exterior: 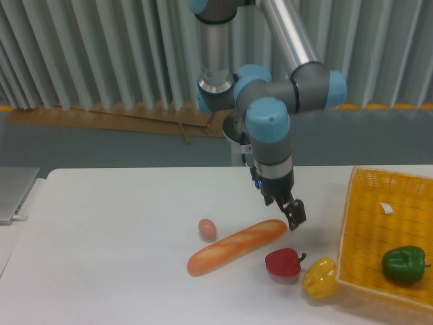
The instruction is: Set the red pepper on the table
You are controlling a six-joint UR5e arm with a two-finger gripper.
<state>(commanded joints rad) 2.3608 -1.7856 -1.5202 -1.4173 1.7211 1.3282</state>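
The red pepper (283,263) lies on the white table (115,223), its dark stem pointing right, between the baguette and the yellow pepper. My gripper (289,213) hangs above and slightly behind it, clear of the pepper, with nothing between its fingers. Its jaws look open, one dark finger (295,214) showing toward the camera.
A baguette (236,246) lies diagonally left of the red pepper, with an egg (207,229) further left. A yellow pepper (319,277) sits against the yellow woven basket (369,230), which holds a green pepper (403,263). A grey object (12,193) lies at the table's left edge.
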